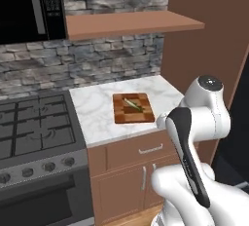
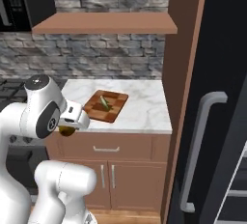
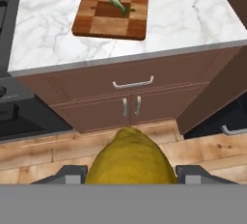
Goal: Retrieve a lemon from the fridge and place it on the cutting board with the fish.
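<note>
Right base view puts your marble surface (image 2: 144, 107) ahead, cutting board (image 2: 106, 105) and fish (image 2: 104, 103) waiting, while the gripper (image 2: 67, 130) clasps the lemon (image 2: 66, 131) — likely firm, light, roll-prone; keep hold across its middle.

Grey stone wall (image 1: 112, 59) spans the upper frame, with a brown shelf (image 1: 131, 24) across it. White marble bench (image 1: 97, 115) at centre over brown cabinets (image 1: 141, 171); stove (image 1: 34, 132) lower left; wooden floor (image 3: 43, 155) below.
</note>
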Tool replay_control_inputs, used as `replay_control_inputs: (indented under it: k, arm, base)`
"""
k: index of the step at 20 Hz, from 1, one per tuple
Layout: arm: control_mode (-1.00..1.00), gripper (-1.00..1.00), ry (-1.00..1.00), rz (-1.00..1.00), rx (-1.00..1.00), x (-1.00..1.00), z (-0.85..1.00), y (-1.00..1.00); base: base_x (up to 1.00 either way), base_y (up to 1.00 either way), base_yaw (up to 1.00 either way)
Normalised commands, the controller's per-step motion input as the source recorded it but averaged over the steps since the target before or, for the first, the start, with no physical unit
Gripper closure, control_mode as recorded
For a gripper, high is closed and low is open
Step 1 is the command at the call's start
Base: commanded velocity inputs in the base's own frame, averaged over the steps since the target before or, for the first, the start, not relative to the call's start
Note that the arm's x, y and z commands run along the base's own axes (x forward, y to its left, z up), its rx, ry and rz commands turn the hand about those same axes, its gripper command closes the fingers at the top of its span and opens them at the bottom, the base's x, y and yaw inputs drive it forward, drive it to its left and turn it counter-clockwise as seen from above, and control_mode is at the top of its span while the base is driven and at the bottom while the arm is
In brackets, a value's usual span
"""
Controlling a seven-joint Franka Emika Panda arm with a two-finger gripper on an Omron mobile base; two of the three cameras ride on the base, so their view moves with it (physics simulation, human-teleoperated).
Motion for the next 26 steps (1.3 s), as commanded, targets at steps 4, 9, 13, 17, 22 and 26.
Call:
replay_control_inputs:
  k: [4, 9, 13, 17, 22, 26]
  arm:
    - [1.0, 1.0, 0.0, 0.0, 0.0, 0.0, 0.0, 0.0]
    - [1.0, 1.0, 0.0, 0.0, 0.0, 0.0, 0.0, 0.0]
    - [1.0, 1.0, 0.0, 0.0, 0.0, 0.0, 0.0, 0.0]
    - [1.0, 1.0, 0.0, 0.0, 0.0, 0.0, 0.0, 0.0]
    - [1.0, 1.0, 0.0, 0.0, 0.0, 0.0, 0.0, 0.0]
    - [1.0, 1.0, 0.0, 0.0, 0.0, 0.0, 0.0, 0.0]
  base:
    - [0.31, 0.14, 0.0]
    - [0.72, 0.09, 0.0]
    - [0.72, 0.09, 0.0]
    - [0.57, 0.07, 0.0]
    - [0.2, 0.02, 0.0]
    - [0.0, 0.0, 0.0]
